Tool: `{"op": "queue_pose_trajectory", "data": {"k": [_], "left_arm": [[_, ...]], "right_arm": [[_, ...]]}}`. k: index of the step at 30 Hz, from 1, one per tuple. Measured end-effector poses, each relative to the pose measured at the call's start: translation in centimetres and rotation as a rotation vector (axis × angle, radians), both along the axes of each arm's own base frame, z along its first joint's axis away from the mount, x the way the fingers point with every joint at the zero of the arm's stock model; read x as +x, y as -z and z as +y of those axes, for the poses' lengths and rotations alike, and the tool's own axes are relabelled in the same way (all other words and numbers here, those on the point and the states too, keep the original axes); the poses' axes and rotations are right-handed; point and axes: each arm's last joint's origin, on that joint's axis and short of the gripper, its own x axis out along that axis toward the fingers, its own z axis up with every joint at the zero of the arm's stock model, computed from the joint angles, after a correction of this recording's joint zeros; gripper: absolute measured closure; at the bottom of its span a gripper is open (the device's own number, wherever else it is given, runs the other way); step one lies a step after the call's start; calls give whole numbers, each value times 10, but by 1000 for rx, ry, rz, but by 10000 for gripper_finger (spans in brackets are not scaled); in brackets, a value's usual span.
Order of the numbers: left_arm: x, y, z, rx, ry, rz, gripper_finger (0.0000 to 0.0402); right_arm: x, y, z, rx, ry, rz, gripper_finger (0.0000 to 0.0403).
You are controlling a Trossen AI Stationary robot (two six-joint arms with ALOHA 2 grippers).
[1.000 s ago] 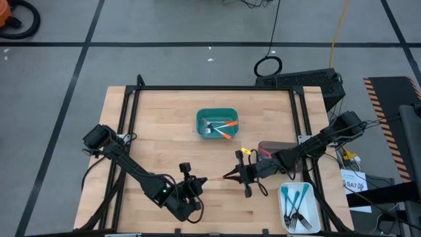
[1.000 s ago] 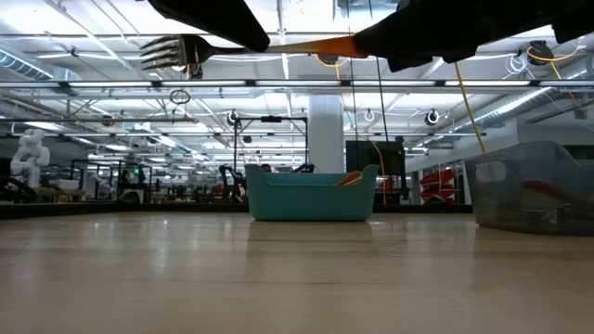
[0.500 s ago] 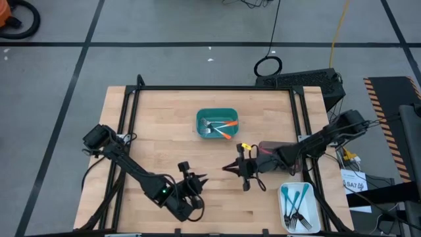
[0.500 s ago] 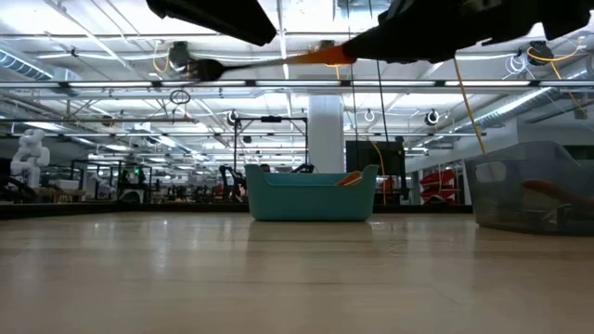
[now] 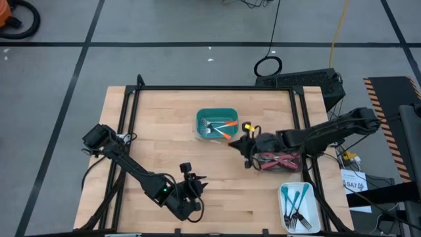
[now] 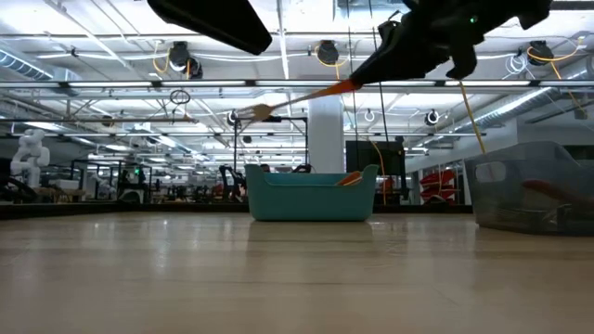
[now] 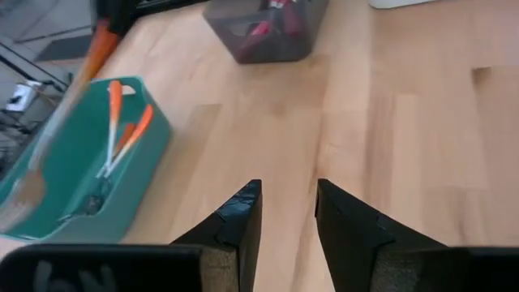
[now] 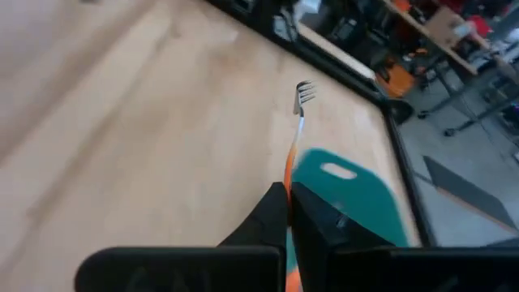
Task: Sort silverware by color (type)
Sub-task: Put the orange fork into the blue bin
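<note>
My right gripper is shut on a fork with an orange handle and silver tines, in the air just beside the teal bin. That bin holds orange-handled forks. My left gripper stands open with nothing between its fingers, over the table's near middle. Red-handled forks lie in a dark clear bin, and teal-handled forks lie in a white tray. My right gripper pinches the fork's orange handle between its two fingers, with the handle's back end hidden between them. The fork runs forward from the fingertips, roughly in line with the fingers. It is lifted clear of the table and slopes down toward its tines.
The dark clear bin stands at the table's right side, behind my right gripper. The white tray is at the near right corner. Bare wood lies left of the teal bin. A black frame runs along the table's far edge.
My left gripper has opened and let go of the fork's tine end, then kept still. My right gripper has carried the fork up and toward the far edge, to the teal bin, turning as it went. The fork, level before, now slopes down toward its tines.
</note>
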Motion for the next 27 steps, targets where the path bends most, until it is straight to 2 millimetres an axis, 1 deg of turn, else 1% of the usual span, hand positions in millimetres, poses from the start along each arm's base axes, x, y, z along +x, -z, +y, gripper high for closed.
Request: {"op": "queue_pose_trajectory", "data": {"k": [5,9,13,18,27], "left_arm": [[0,0,-1,-33,3,-2,284],[1,0,-1,-38,1,-6,284],[1,0,-1,-52,-11,-13,284],[1,0,0,-57,-17,-15,284],[7,0,8,-71,-36,-11,284]], "right_arm": [[-2,-8,-19,-84,31,76,402],[-2,-9,-29,-178,17,131,402],[-4,-6,-38,-289,-19,202,402],[-7,-2,-46,-374,-53,282,402],[-8,-1,-55,-509,-111,336,400]]}}
